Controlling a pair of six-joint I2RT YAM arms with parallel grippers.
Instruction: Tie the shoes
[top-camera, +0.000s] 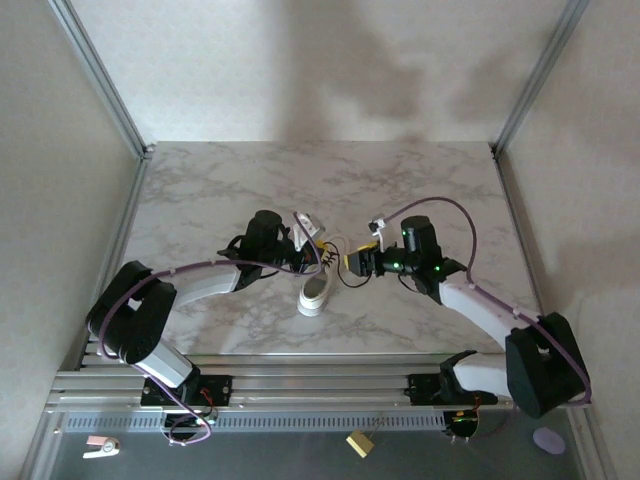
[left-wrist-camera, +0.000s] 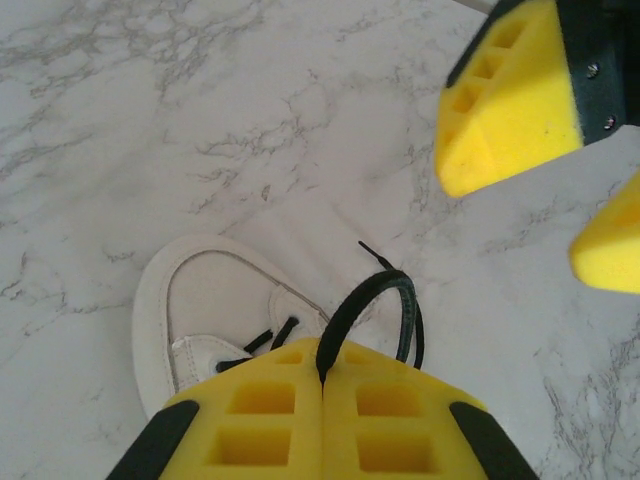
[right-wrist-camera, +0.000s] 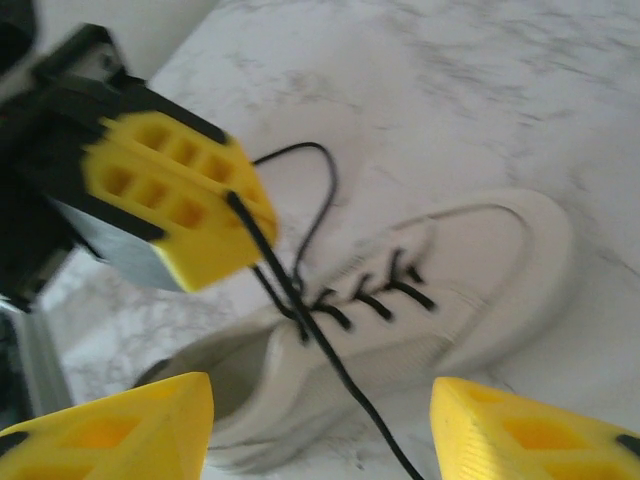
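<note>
The small white shoe (top-camera: 314, 295) lies on the marble table between the two arms, its black laces loose. My left gripper (left-wrist-camera: 323, 352) is shut on a loop of black lace (left-wrist-camera: 375, 290) just past the shoe (left-wrist-camera: 190, 300). It also appears in the right wrist view as yellow pads (right-wrist-camera: 175, 205) with the lace (right-wrist-camera: 300, 300) running taut from them. My right gripper (right-wrist-camera: 320, 440) hangs open to the right of the shoe (right-wrist-camera: 460, 270). That lace passes between its fingers without being pinched. Its yellow fingers (left-wrist-camera: 510, 100) hover across from the left gripper (top-camera: 315, 258).
The marble tabletop (top-camera: 250, 190) has free room behind and beside the shoe. Metal frame posts (top-camera: 120, 110) stand at the back corners. The arms' base rail (top-camera: 320, 385) runs along the near edge.
</note>
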